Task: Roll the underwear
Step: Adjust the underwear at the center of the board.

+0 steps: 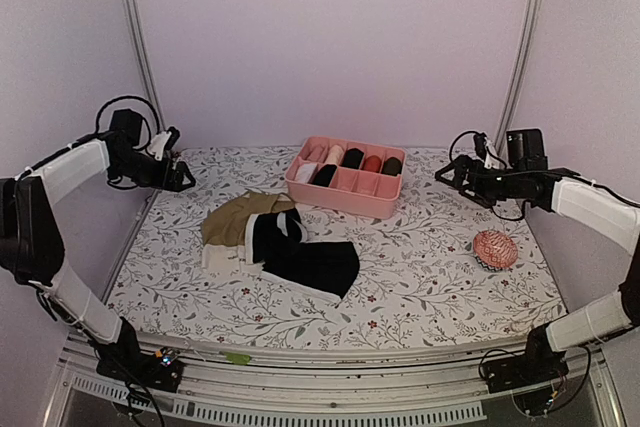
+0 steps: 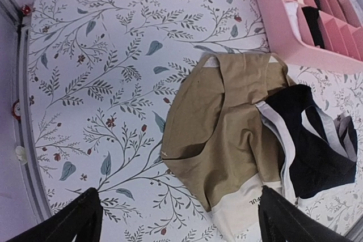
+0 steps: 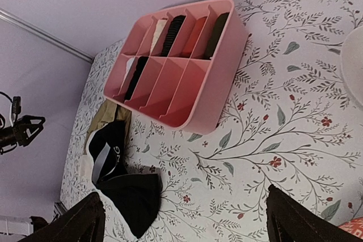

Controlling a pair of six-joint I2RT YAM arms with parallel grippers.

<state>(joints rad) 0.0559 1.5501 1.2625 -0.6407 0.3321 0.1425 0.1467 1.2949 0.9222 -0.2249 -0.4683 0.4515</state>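
Floral table (image 1: 430, 267), underwear (image 1: 305, 257) beside roll-filled box (image 1: 345, 199)

Olive-brown brief (image 2: 227, 123) overlaps black briefs (image 2: 317, 151) beside pink box (image 2: 295, 32); gripper (image 2: 178, 219) spread wide above.

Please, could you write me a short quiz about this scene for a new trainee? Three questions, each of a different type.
1. True or false: the olive-brown underwear lies inside the pink box.
2. Where is the patterned ball? A) in the box; B) on the underwear; C) on the table, apart from both.
3. Are the left fingers open or shut?

Key: 1 false; 2 C; 3 open.
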